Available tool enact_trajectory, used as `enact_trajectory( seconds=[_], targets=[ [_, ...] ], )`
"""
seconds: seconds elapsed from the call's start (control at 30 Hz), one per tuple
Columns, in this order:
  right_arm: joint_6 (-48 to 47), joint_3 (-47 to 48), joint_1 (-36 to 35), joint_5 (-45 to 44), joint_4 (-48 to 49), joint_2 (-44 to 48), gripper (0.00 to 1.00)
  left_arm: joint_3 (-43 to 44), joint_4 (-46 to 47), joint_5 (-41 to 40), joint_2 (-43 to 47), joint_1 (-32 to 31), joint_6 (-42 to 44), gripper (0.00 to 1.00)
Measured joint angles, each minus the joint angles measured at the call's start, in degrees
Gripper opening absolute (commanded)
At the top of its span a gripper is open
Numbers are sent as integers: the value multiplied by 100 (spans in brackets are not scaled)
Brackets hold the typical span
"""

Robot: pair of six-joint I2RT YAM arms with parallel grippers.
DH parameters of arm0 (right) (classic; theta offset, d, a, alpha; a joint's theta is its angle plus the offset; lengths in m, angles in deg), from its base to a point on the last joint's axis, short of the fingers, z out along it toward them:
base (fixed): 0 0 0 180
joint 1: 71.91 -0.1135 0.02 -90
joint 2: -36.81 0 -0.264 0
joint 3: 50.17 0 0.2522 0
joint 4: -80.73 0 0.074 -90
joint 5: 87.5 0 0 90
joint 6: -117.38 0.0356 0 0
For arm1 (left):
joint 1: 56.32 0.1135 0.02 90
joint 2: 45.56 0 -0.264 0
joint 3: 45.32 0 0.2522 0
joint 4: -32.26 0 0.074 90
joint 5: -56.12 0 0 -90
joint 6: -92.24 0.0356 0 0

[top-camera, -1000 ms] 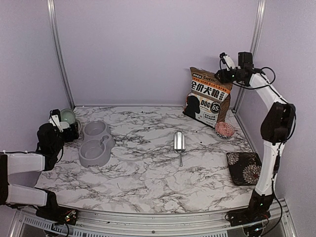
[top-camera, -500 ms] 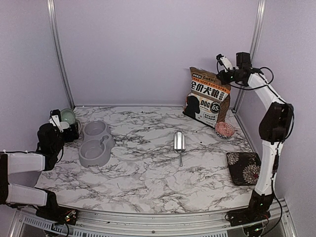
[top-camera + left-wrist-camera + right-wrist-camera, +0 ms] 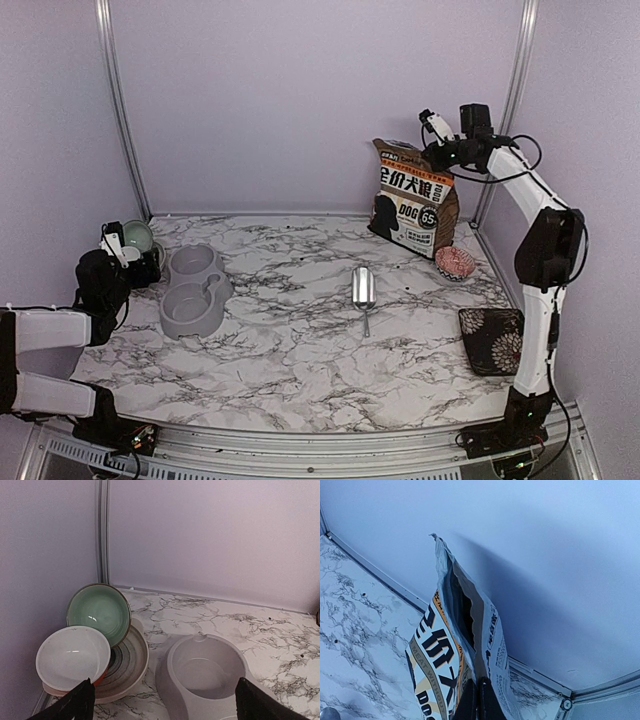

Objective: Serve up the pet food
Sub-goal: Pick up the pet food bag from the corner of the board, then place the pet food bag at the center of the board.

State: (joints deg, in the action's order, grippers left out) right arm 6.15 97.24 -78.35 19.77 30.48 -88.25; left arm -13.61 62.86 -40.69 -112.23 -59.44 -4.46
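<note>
Zero pet food served: feeder (image 3: pixel 192 290) bare, scoop (image 3: pixel 363 287) idle on bench (image 3: pixel 300 370); right claw (image 3: pixel 479 700) pinches bag (image 3: pixel 412 200) top edge, pet food presumably inside, unseen; left claw (image 3: pixel 162 705) wide, holding nothing. Scooping, pouring remain.

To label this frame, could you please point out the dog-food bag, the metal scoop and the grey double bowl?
dog-food bag (image 3: pixel 410 200): top external view, printed front.
metal scoop (image 3: pixel 363 284): top external view, its pan.
grey double bowl (image 3: pixel 203 284): top external view, ridge between basins.
</note>
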Motion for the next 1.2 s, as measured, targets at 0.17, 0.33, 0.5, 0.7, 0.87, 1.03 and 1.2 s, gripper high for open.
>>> enact_trajectory(
  seconds=[0.17,0.33,0.5,0.7,0.87,1.03,1.2],
  targets=[
    [236,0,-164,39,46,-11,0,0,0,33,0,0,-2,99],
    [330,-2,-422,179,57,-31,0,0,-2,37,0,0,-7,99],
    [479,-2,-750,369,57,-33,0,0,-2,37,9,0,-33,99],
    [678,-2,-1115,579,83,-33,0,0,-4,52,15,0,-44,99],
    [765,-9,-1322,551,46,-33,0,0,-7,101,61,0,-63,99],
    [872,-162,-1405,503,96,39,0,0,-7,190,85,-7,-92,99],
    [975,-369,-1456,385,166,199,0,0,-7,293,85,-55,-111,99]
  ],
)
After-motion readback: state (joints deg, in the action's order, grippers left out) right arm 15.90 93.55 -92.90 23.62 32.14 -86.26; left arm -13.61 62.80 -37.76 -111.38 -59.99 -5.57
